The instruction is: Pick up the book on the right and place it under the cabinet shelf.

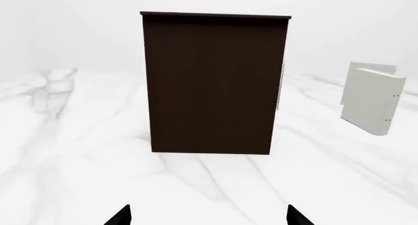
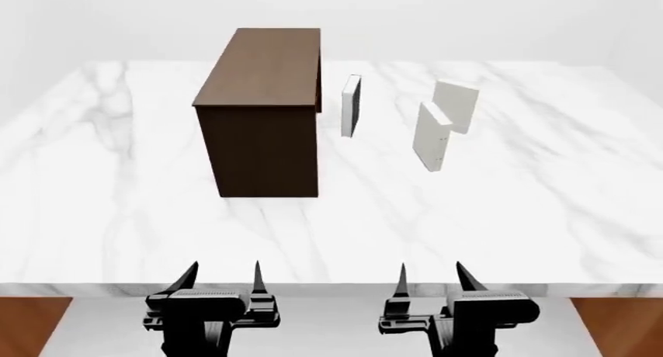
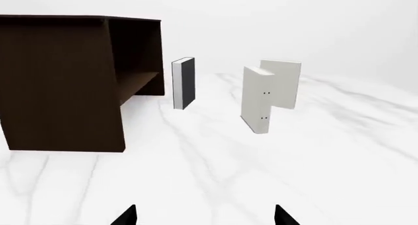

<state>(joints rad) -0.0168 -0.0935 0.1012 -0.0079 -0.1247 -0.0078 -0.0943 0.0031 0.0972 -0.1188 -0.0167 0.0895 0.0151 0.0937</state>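
Note:
The plain off-white book stands upright at the far right of the marble table, just behind a similar pale book. It also shows in the right wrist view and partly in the left wrist view. The dark-brown cabinet stands at the left with its open side facing the books. Its inner shelf shows only in the right wrist view. My left gripper and right gripper are open and empty at the table's near edge, far from the book.
A pale book with small dark dots on its edge stands in front of the plain book. A black-faced book stands between the cabinet and the pale books. The marble table ends right in front of the grippers.

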